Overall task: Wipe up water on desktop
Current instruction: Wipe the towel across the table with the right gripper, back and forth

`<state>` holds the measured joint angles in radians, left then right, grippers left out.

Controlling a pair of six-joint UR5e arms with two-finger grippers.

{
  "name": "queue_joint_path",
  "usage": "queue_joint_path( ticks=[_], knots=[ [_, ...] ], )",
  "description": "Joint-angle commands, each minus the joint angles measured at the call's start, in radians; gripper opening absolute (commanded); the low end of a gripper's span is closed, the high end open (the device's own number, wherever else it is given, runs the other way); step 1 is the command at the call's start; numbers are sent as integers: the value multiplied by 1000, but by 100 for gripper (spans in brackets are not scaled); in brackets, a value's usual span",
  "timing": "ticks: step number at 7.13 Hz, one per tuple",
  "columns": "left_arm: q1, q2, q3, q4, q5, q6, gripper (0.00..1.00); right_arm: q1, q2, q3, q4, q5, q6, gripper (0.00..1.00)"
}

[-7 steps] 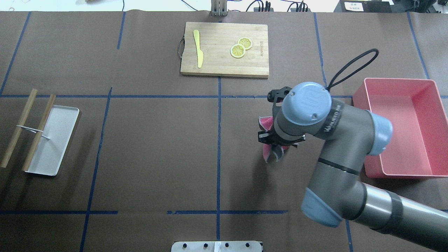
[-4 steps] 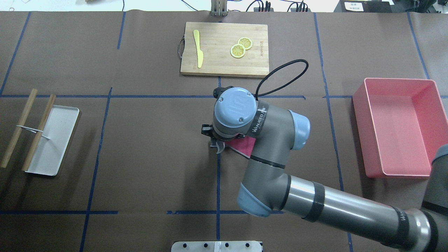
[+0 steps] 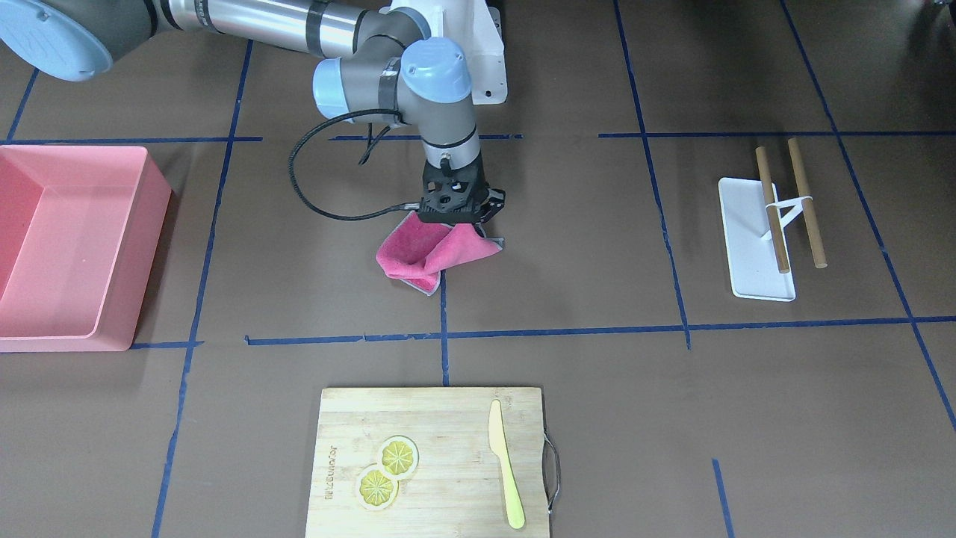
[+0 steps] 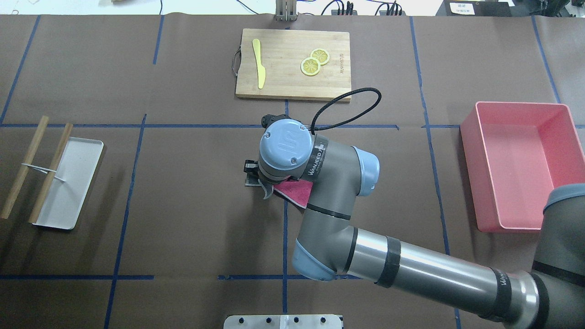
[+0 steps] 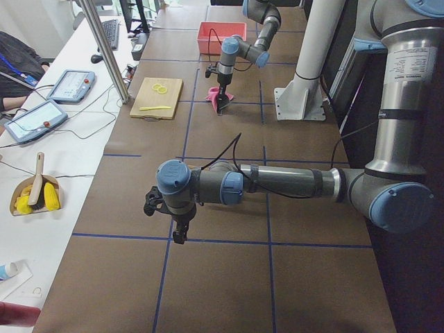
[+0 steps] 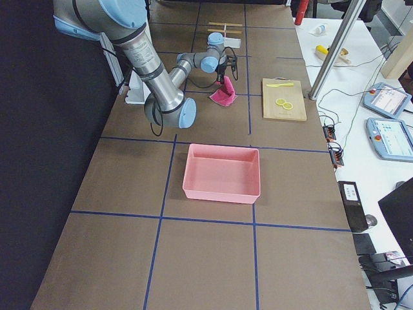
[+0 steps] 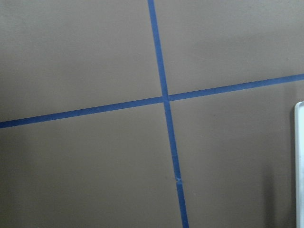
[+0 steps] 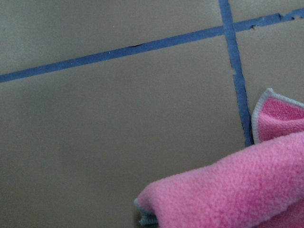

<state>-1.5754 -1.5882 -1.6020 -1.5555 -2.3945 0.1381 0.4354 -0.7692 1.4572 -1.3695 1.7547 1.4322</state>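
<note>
Sweeps the pink microfibre cloth (image 3: 429, 258) leftward in the right pincer (image 3: 457, 223), from near the pink plastic bin (image 4: 477, 183) to the central blue tape line (image 4: 285, 219) of the dark-brown desk (image 4: 192, 205).

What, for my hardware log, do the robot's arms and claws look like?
Both arms match: the right arm and left arm have grey links, light-blue joint caps and a silver tube section with black bands. The right wrist carries white lettering and a looping black cable. The right claw is black with a perforated housing; the left claw looks dark too.
</note>
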Motion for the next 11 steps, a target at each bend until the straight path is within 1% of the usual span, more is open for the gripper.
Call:
queue_joint_path(
  ticks=[1,2,3,4,6,7,8,9,10,11],
  knots=[
    [0,-1,1,-2,-6,0,100,31,-181,192,-136,23,-152,0],
    [0,1,1,-2,-6,0,100,57,-293,313,-192,47,-232,0],
    [0,-1,-1,-3,-6,0,100,80,-415,395,-200,57,-304,0],
    [0,-1,-2,-3,-6,0,100,106,-514,449,-203,58,-361,0],
    [0,1,-1,-8,-6,0,100,161,-632,480,-203,58,-464,0],
    [0,1,-2,-9,-6,0,100,183,-659,491,-203,57,-514,0],
    [0,2,-6,-8,-6,0,100,180,-648,491,-194,54,-512,0],
    [0,-1,-1,-9,-6,0,100,178,-612,488,-189,52,-494,0],
    [0,4,-7,-9,-6,0,100,160,-502,457,-191,52,-390,0],
    [0,5,-6,-9,-6,0,100,104,-373,412,-192,51,-263,0]
  ],
)
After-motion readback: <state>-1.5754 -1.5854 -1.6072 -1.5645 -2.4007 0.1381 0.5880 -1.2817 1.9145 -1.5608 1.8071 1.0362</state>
